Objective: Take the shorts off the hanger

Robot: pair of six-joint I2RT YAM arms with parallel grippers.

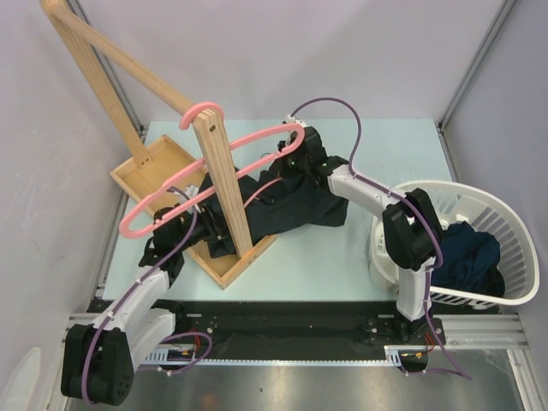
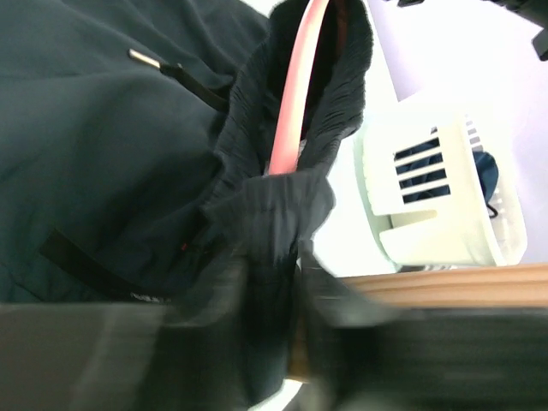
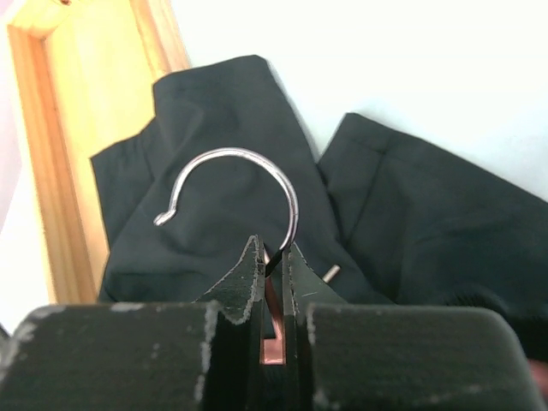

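Currently the table (image 1: 334,261) is crowded at its edges: wooden stand (image 1: 224,184) left, white basket (image 1: 514,257) with navy shorts (image 1: 467,253) right; we note open surface in front. Mid-table the blackish shorts (image 1: 300,201) lie crumpled, waistband round the pink hanger (image 1: 248,141), long axis near-left to far-right. Our left gripper (image 2: 295,274) is partly open around the waistband; right gripper (image 3: 274,265) clamps the hanger neck.

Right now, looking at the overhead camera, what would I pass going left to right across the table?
The wooden post → dark shorts → white basket. The pink hanger spans several of these, so I've left it out.
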